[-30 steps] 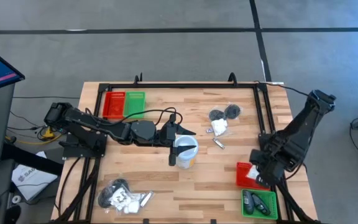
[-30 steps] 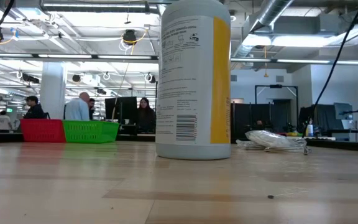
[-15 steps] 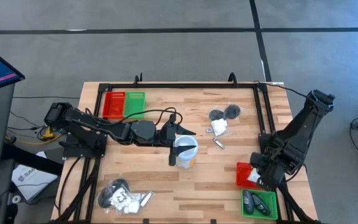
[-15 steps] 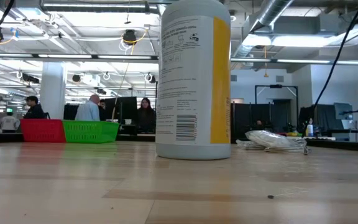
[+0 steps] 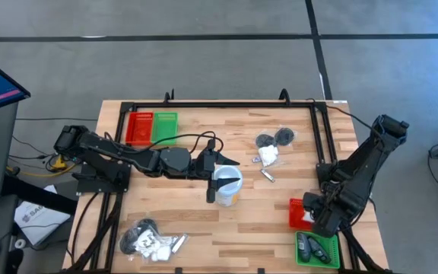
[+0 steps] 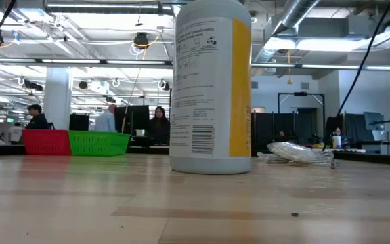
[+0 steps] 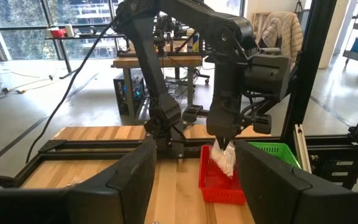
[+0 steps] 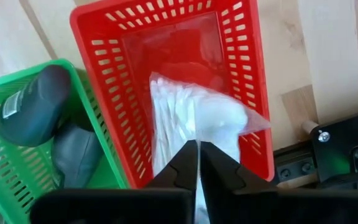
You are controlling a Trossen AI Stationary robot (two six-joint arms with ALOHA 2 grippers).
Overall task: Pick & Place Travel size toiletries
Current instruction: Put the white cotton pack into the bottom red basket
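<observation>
Wooden worktop (image 5: pixel 226 228) inside a black frame: at 10 o'clock sit a red and a green tray (image 5: pixel 152 127), and the left hand (image 5: pixel 220 169) lies near centre with fingers spread wide, holding nothing, well above the white cup (image 5: pixel 228 185). Loose toiletries (image 5: pixel 271 148) lie at 1 o'clock. At 4 o'clock the right hand (image 8: pixel 198 163) is pinched closed on a white crinkly sachet (image 8: pixel 197 124) hanging into the red tray (image 8: pixel 253 93), beside a green tray (image 8: pixel 5 180) containing dark grey pieces (image 8: pixel 36 112).
</observation>
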